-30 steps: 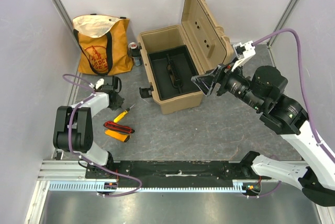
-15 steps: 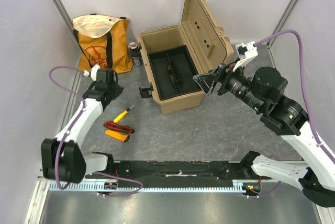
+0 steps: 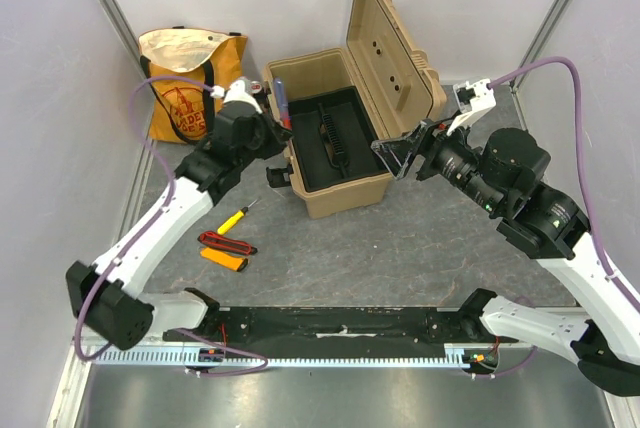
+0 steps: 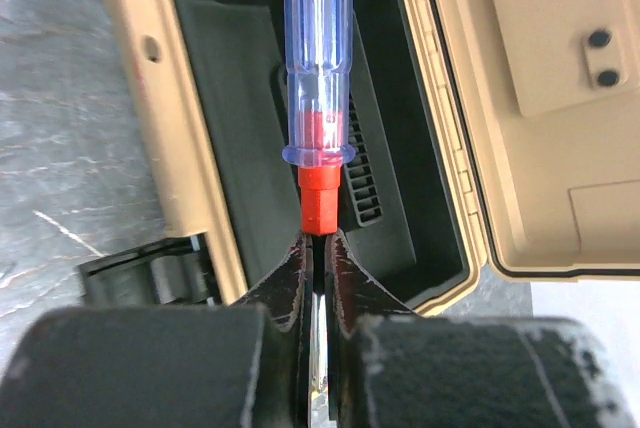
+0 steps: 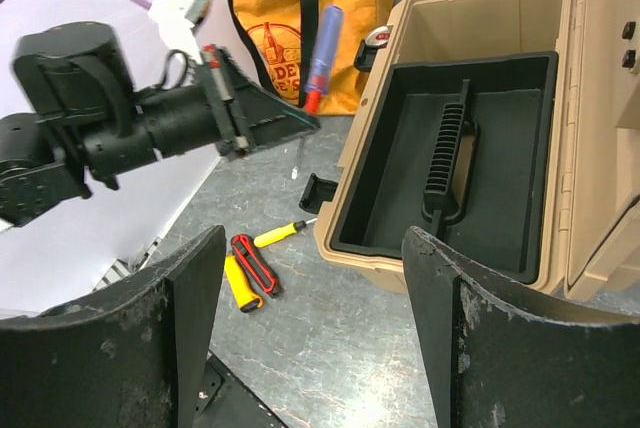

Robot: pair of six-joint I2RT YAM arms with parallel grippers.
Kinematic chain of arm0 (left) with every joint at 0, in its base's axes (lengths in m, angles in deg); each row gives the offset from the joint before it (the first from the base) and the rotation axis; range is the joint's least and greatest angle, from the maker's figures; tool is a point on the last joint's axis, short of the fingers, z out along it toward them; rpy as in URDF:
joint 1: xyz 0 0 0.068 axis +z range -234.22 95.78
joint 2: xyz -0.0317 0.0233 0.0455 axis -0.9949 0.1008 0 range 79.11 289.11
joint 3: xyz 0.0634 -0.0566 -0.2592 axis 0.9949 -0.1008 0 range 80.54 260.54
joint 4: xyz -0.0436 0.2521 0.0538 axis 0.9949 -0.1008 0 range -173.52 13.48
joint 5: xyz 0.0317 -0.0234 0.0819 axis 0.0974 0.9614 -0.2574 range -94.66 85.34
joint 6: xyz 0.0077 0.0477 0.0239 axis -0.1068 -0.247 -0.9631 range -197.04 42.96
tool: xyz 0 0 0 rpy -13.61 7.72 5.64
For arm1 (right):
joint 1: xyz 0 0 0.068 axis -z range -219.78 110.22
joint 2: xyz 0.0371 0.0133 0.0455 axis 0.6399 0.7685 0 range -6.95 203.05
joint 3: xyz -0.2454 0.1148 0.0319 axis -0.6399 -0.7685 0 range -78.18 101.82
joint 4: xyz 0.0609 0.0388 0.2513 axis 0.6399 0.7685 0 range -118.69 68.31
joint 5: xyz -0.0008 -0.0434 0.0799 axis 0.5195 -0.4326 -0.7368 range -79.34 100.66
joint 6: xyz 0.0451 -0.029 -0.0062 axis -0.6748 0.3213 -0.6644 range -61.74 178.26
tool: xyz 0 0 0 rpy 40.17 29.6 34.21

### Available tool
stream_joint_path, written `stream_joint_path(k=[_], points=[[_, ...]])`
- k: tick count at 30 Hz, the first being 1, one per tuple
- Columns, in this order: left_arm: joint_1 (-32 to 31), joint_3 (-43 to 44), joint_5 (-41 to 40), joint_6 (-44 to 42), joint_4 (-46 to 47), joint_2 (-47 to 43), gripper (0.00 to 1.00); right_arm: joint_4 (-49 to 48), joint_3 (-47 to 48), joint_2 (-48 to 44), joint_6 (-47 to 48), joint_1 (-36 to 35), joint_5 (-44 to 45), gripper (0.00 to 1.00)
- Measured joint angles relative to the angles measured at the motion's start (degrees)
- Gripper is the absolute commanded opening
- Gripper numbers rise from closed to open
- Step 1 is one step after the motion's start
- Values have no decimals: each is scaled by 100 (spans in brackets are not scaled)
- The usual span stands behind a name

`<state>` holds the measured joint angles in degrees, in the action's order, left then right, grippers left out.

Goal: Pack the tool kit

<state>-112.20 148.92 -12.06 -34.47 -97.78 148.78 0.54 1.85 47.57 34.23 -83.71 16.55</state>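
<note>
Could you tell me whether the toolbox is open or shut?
Open: the lid stands raised at the back, leaving the black inner tray fully in view.

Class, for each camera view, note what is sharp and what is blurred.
Top view: even light, soft shadows, everything sharp. Left wrist view: left fingers blurred up close, screwdriver slightly soft. Right wrist view: right fingers dark and soft, toolbox crisp.

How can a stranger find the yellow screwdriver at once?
Start at the open tan toolbox. On the grey table left of its front corner lies the yellow screwdriver. It is slim and plain yellow; the tool beside it is bulkier, orange, red and black.
</note>
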Motion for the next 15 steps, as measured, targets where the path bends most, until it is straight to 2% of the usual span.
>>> stream_joint_path(k=[8,15], points=[[-695,564,39,11,24,1480,2,0,-90,-68,0,-2,111,79],[-852,629,-417,282,-116,1875,2,2,-136,-195,2,-2,243,79]])
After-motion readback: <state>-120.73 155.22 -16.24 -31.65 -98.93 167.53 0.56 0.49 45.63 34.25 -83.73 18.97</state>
